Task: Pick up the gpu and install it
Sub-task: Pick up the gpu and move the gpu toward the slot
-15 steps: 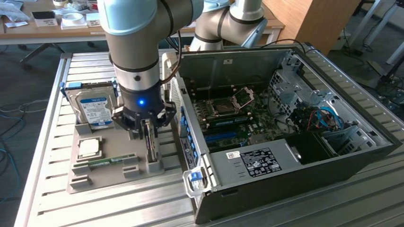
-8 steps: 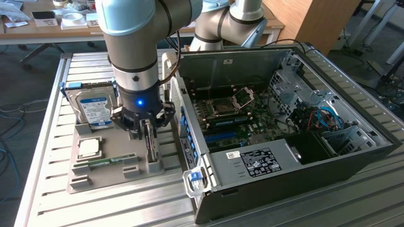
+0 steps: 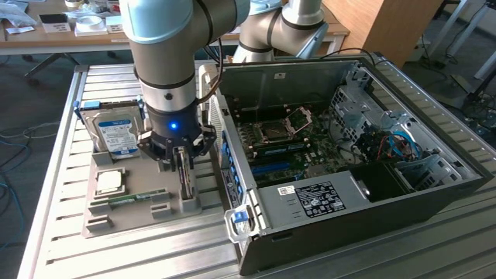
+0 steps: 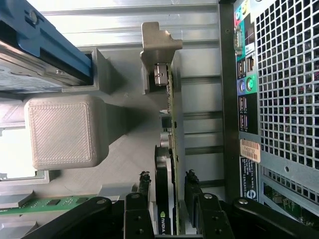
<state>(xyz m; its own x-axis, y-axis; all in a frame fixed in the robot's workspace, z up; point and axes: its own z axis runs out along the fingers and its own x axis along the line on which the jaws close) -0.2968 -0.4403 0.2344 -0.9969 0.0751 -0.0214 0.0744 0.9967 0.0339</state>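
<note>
The open computer case (image 3: 434,192) lies on its side, with the motherboard (image 3: 287,145) and power supply (image 3: 314,197) inside. Beside it, toward the exterior view's left, a grey tray (image 3: 132,220) holds a hard drive (image 3: 116,133) upright in one slot. The gpu (image 3: 184,186) (image 4: 167,149) stands on edge in the slot nearest the case. A processor (image 3: 109,182) lies flat and a RAM stick (image 3: 136,199) stands on edge. The gripper (image 3: 180,156) (image 4: 167,175) straddles the gpu, its fingers (image 4: 144,181) spread with a slight gap on each side.

Thin green-edged gpu (image 4: 164,169), upright on edge, in grey holder (image 4: 158,42)
</note>
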